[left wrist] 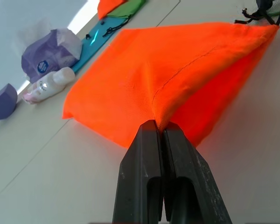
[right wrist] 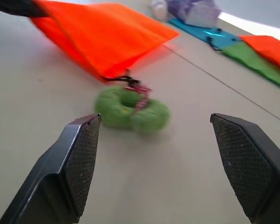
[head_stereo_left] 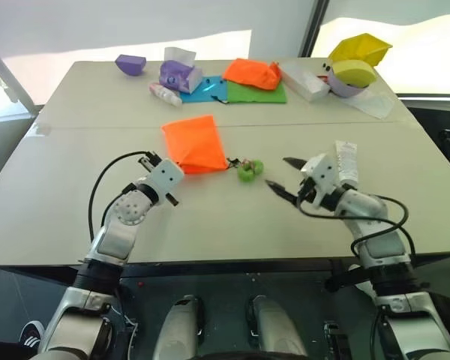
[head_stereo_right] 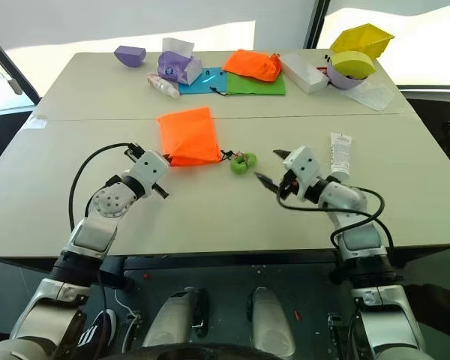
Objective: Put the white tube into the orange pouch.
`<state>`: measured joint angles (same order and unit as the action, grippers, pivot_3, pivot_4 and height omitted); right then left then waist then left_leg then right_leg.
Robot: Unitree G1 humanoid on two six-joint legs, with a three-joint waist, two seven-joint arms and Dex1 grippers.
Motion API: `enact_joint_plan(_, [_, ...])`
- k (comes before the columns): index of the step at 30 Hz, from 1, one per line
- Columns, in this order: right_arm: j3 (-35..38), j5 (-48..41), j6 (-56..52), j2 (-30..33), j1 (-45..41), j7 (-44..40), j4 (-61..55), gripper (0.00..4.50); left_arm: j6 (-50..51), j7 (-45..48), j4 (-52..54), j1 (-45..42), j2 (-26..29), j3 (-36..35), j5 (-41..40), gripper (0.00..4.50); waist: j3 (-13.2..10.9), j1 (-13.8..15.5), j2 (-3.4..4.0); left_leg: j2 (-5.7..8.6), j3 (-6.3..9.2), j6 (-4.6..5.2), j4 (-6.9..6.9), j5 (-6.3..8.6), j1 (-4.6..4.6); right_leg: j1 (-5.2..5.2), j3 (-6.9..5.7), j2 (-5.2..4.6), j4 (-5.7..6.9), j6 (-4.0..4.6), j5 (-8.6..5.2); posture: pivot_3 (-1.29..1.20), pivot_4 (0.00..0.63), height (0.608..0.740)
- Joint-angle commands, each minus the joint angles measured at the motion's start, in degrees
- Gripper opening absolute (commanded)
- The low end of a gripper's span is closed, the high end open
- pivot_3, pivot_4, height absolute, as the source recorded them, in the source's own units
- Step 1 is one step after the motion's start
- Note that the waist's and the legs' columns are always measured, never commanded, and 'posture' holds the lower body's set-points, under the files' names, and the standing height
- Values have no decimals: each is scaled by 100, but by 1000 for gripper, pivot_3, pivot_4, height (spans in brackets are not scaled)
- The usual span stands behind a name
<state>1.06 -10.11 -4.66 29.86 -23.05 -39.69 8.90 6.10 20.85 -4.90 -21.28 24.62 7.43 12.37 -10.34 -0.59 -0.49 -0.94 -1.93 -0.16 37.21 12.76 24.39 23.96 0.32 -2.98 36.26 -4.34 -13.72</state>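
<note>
The orange pouch (head_stereo_left: 193, 142) lies flat on the table's middle, its dark cord running to a green ring charm (head_stereo_left: 249, 170). My left gripper (left wrist: 161, 133) is shut on the pouch's near edge, pinching the fabric into a raised fold. To the right of the charm, my right gripper (head_stereo_left: 277, 172) hangs open just above the table with nothing between its fingers; it points at the charm (right wrist: 130, 109). The white tube (head_stereo_left: 346, 162) lies flat on the table just beyond and to the right of the right gripper, untouched.
Along the table's far edge stand a purple bowl (head_stereo_left: 130, 64), a purple tissue pack (head_stereo_left: 181, 73), a small white-and-pink bottle (head_stereo_left: 165, 94), an orange cloth bundle (head_stereo_left: 253, 73) on blue and green sheets, a white box (head_stereo_left: 304, 81) and yellow containers (head_stereo_left: 360, 49).
</note>
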Motion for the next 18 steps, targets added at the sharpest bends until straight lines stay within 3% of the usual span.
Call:
enact_joint_plan(1, [388,-166,-394,147,-187,201,-245,3935,213,12,551,120,54,-138,-7,78,0,0,0,0,0,0,-1,0,0,0,1,0,0,-1,0,0,150,740])
enact_joint_plan(8, [711,-168,-1975,224,-310,929,-638,3935,411,-102,889,331,-40,-57,55,78,0,-1,0,-2,0,0,-7,0,1,5,8,-2,0,-9,4,0,150,740])
enact_joint_plan(12, [885,-67,-3646,295,-876,1757,-748,3935,485,43,853,267,-140,-15,-106,78,0,-14,0,-1,-16,0,-4,0,0,10,17,-13,5,3,1,0,150,740])
enact_joint_plan(18, [756,91,-4838,760,-1320,1871,-605,3935,366,-38,800,244,-195,20,-13,78,0,4,0,0,-30,1,-8,0,5,25,31,-19,7,3,1,0,150,740])
